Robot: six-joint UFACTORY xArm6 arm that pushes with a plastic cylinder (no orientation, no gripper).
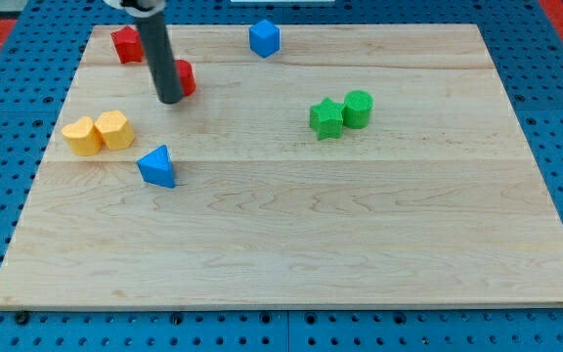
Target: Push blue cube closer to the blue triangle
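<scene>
Eight small coloured blocks lie on a pale wooden desk (291,244), seen from above and slightly in front, with blue pegboard around it. My arm has no fingers to open or close and holds nothing; it ends in a straight dark rod, and my tip (170,100) rests near the view's top left. Directly behind the tip, partly hidden by the rod, sits a red block (185,76) whose shape I cannot make out; whether the two touch is unclear. Another red block (126,44) lies up and to the view's left of the tip, near the desk's far edge. The blue cube (264,38) sits to the view's right of the tip and higher, close to the far edge, well apart from the tip. The blue triangle (157,166) lies below the tip, toward the view's bottom, near but not touching. Two yellow blocks (99,132) sit touching each other, down and to the view's left of the tip. Far to the tip's right, a green star (326,118) and a green cylinder (358,108) stand side by side.
</scene>
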